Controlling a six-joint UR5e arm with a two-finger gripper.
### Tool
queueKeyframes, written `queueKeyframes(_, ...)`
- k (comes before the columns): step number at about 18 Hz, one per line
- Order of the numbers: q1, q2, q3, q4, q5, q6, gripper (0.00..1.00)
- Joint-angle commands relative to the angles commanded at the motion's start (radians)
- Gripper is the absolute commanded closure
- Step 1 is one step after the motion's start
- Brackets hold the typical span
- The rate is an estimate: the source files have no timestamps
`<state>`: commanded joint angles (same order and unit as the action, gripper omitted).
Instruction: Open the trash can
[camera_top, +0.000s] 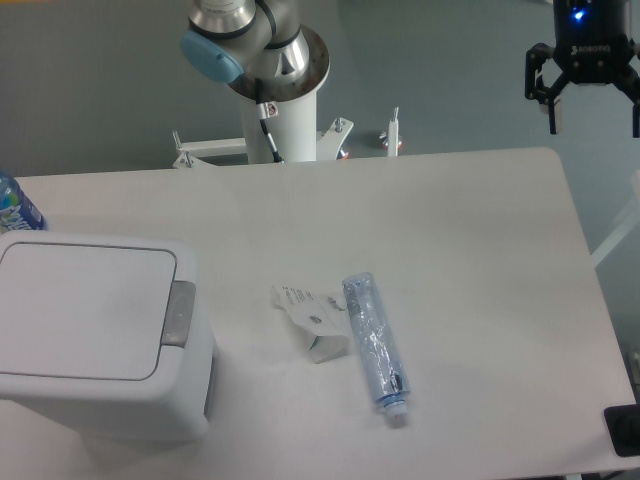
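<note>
The trash can (100, 340) sits closest, at the desk's (450, 250) front left corner, its flat lid down and the grey push-button tab (181, 313) on the rim facing right. The tool (593, 95) hangs high at the far right, above the desk's back corner and well apart from the bin; its two fingers stand wide apart and hold nothing. A flattened clear plastic bottle (374, 341) lies mid-desk, touching a crumpled white paper scrap (314, 318) on its left. What seems to be a blue-labelled bottle (14, 206) peeks in at the left edge. The arm's white pedestal (285, 120) rises behind the desk on grey floor.
</note>
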<state>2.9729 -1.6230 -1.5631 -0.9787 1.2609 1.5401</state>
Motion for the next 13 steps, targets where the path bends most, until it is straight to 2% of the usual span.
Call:
queueKeyframes(5, 0.0, 0.002, 0.0, 0.0, -0.002, -0.049, 0.0)
queueKeyframes(13, -0.07, -0.02, 0.038, 0.009, -0.005, -0.503, 0.0)
